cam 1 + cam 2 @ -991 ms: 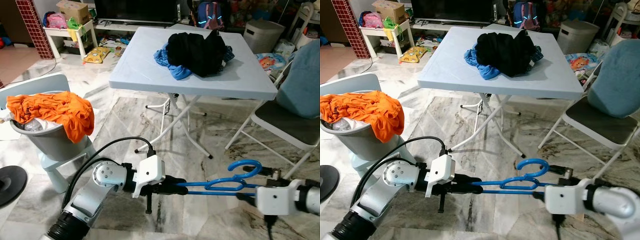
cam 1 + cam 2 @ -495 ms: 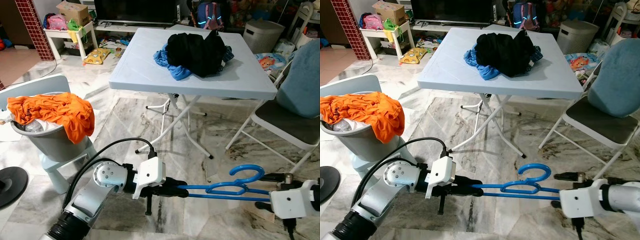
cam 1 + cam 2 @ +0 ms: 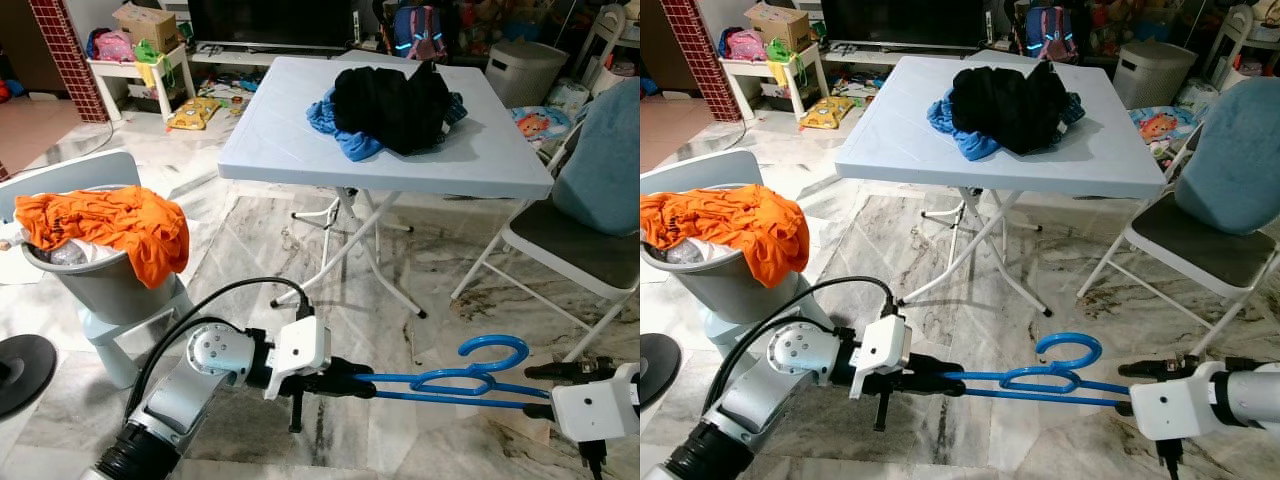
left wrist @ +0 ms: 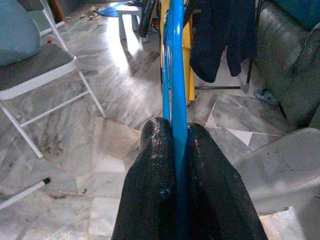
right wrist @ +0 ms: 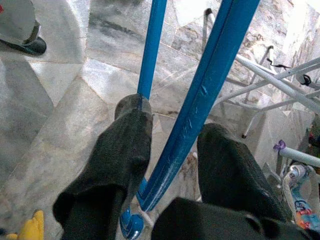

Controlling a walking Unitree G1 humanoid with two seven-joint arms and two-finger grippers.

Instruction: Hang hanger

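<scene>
Marble floor (image 3: 330, 260) below; left gripper (image 3: 362, 383) clamps blue hanger (image 3: 455, 381), right gripper (image 5: 172, 150) parted astride it.

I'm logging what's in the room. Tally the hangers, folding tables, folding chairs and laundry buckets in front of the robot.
Blue hanger: 1
White folding table: 1
Folding chair: 1
Grey laundry bucket: 1
Total: 4

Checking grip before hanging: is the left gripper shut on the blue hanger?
Shut: the left gripper fingers press both sides of the blue hanger bar.
</scene>
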